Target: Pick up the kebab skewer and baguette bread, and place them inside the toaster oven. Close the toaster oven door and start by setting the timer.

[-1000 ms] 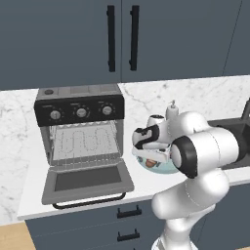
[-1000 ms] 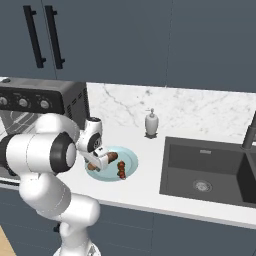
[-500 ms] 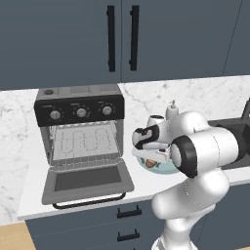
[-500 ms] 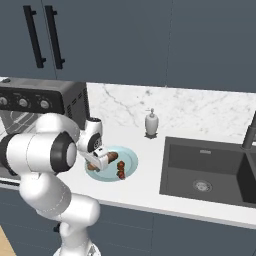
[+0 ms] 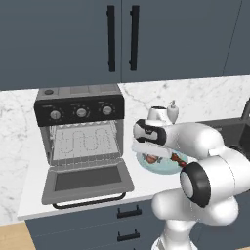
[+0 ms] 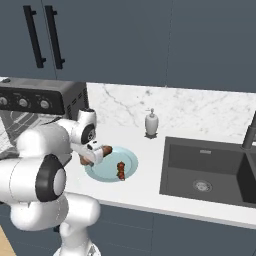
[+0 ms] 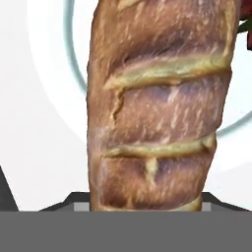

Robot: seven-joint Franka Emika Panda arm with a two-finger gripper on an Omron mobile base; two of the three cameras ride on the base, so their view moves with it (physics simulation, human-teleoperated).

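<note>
The tool [image 6: 93,156] is down over the plate [image 6: 131,161], which sits on the counter [image 6: 142,145] just right of the toaster oven [image 5: 80,131]. The baguette bread [image 7: 157,103] is held between the jaws, just above that plate. The kebab skewer [image 6: 121,170] rests on the plate right of the bread. The toaster oven door [image 5: 88,180] hangs open

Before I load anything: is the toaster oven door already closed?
No. The toaster oven door hangs folded down, leaving the wire rack inside exposed.
</note>
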